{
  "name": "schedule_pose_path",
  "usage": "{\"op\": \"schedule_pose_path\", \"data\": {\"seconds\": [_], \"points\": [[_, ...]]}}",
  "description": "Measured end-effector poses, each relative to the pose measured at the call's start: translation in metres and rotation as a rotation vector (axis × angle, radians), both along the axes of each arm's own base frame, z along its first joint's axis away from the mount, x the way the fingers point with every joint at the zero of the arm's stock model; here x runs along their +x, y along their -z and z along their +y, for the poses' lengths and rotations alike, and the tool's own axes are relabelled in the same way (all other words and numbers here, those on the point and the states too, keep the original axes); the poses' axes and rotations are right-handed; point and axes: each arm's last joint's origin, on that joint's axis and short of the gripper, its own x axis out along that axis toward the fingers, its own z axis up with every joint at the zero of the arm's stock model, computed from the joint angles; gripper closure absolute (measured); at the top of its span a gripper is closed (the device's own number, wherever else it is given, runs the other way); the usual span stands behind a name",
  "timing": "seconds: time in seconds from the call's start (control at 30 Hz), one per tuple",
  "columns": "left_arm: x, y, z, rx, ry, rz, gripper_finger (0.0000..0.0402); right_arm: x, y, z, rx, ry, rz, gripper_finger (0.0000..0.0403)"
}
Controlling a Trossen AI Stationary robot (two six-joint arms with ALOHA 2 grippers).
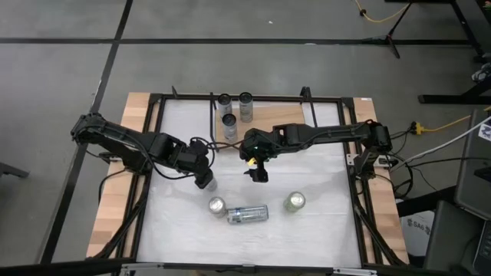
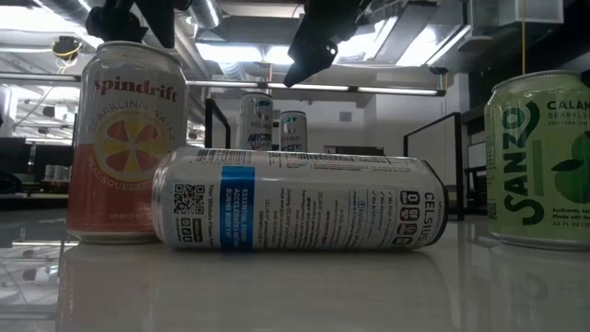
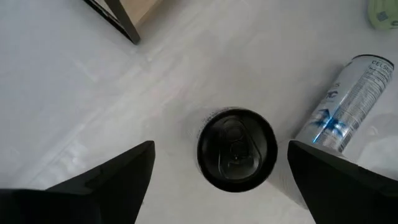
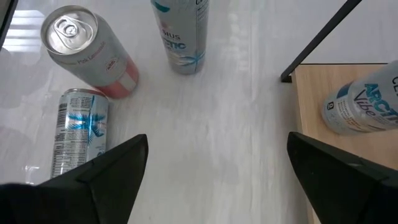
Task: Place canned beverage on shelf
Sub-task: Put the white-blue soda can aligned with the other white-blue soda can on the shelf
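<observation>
**Two open grippers over four loose cans**

One white tabletop [image 1: 322, 230], edged in light wood and ringed by a black metal frame, fills the middle of the high view. Two dark arms reach over it toward the centre. The left gripper [image 1: 204, 181] sits just left of centre and the right gripper [image 1: 257, 175] just right of it. Both have their jaws spread wide and nothing between them.

The low light-wood shelf with a thin black wire upright [image 4: 323, 143] shows at the right edge of the right wrist view, cut off by the frame. A silver-and-blue "Arctic Vibe" can [image 4: 364, 106] stands on it, partly out of the picture. In the high view the board itself is easy to make out. Three slim cans cluster there at upper centre, the lowest of them [image 1: 229, 123] by a black wire.

A dark-lidded silver can with blue print [image 3: 236, 149] stands upright at centre frame in the left wrist view, between that arm's fingers. Its label is hidden there.

Lower centre of the high view holds three cans:
- a pink-and-white Spindrift can [image 1: 217, 205], upright;
- a silver Celsius can with a blue band [image 1: 247, 215], lying on its side just right of it;
- a green Sanzo can [image 1: 295, 202], upright and farther right, cut off at the right edge in the low view.
</observation>
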Motion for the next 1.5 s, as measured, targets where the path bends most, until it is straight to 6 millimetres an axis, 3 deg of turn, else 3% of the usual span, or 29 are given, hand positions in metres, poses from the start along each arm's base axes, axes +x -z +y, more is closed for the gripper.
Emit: {"op": "schedule_pose_path", "data": {"seconds": [0.47,0.77,1.27,1.5], "points": [[0.017,0.014,-0.005,0.039,0.029,0.016,0.0045,0.000,0.000,0.000,0.000,0.000,0.000,0.0029],[0.016,0.015,-0.008,0.071,0.054,0.014,0.0045,0.000,0.000,0.000,0.000,0.000,0.001,0.0029],[0.011,0.050,-0.018,0.080,0.070,0.035,0.0045,0.000,0.000,0.000,0.000,0.000,0.002,0.0029],[0.012,0.051,-0.018,0.074,0.040,0.021,0.0046,0.000,0.000,0.000,0.000,0.000,0.003,0.0029]]}}
